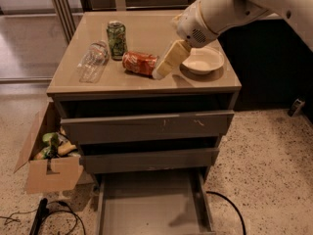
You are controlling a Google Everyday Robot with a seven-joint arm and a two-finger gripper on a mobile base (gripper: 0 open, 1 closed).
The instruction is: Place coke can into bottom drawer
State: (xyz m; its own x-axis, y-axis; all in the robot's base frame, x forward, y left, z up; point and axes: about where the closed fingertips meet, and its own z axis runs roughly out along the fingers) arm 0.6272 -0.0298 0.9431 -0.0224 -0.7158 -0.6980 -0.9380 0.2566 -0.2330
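The coke can [140, 63] lies on its side on the cabinet top [146, 31], red-orange with white lettering. My gripper [161, 71] reaches down from the upper right, its cream fingers just right of the can's right end, close to or touching it. The bottom drawer [151, 207] is pulled out at the foot of the cabinet, its flat grey floor bare.
A green patterned can [117, 39] stands upright behind the coke can. A clear plastic bottle [93, 60] lies to the left. A white bowl [202, 60] sits right of my gripper. A cardboard box [49, 158] and cables are on the floor at left.
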